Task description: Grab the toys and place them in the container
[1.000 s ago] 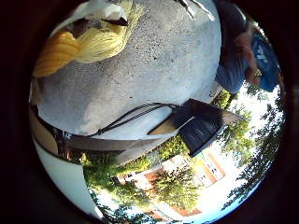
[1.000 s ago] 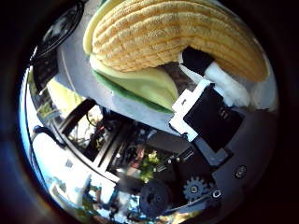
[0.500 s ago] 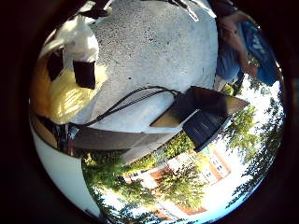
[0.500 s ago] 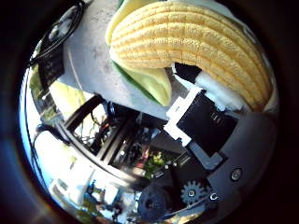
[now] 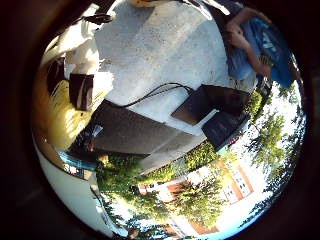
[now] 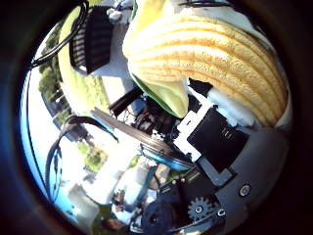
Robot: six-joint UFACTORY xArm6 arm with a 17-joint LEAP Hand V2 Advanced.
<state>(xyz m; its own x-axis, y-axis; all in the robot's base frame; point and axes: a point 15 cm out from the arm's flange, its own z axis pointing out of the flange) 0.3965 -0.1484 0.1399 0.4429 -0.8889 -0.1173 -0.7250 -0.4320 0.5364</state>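
Observation:
A plush corn toy (image 6: 210, 63), ribbed orange-yellow with pale green leaves (image 6: 168, 95), fills much of the thumb side view, close against the palm. My right hand (image 6: 215, 142) is shut on it, with a white and black finger curled along its underside. In the little finger side view the toy's yellow side (image 5: 55, 120) shows with another black finger part (image 5: 81, 91) pressed on it. The toy is held above the grey table (image 5: 170, 45), not touching it. A black slatted bin (image 6: 95, 39) stands beyond the toy.
Two dark flat devices (image 5: 200, 102) (image 5: 225, 127) lie near the table's edge. A person in blue (image 5: 255, 45) sits at the table's far side. Trees and buildings lie beyond.
The hand has lifted and tilted away from the table with the corn toy still against the palm. The table now looks farther off, and the black bin has come into view.

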